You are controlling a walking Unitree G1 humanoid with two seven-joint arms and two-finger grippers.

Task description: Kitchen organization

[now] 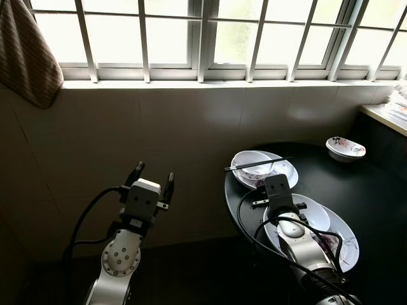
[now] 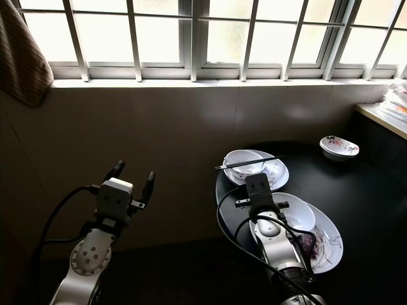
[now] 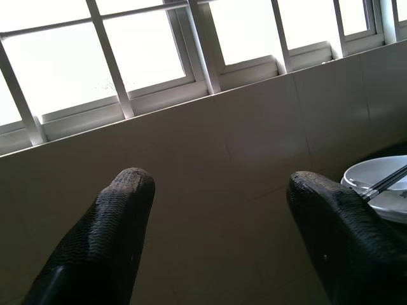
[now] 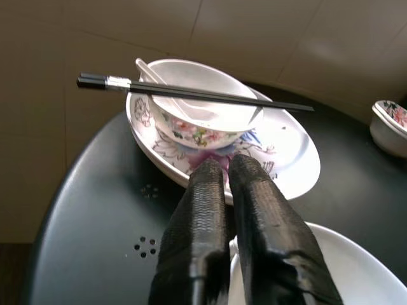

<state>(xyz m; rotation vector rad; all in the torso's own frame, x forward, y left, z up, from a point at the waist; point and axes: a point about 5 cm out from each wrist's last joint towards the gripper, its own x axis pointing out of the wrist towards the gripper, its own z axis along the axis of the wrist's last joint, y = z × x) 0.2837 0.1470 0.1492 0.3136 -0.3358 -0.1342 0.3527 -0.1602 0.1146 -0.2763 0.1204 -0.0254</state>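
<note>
The right gripper has its two black fingers pressed tight together, holding nothing. It floats over the round black table, just above the near bowl, which sits on a big plate. At 12 o'clock from the fingertips is a flowered bowl on a flowered plate. A pair of black chopsticks lies flat across the rim of that bowl, and a white spoon rests inside it. At about 2 o'clock, well apart, a small flowered bowl stands alone near the far edge of the table.

The left gripper is held up off the table, at 9 o'clock from the right one, in front of the tiled wall. Its fingers are spread wide and hold nothing. Above the wall runs a bright barred window. A brown cloth hangs at 10 o'clock.
</note>
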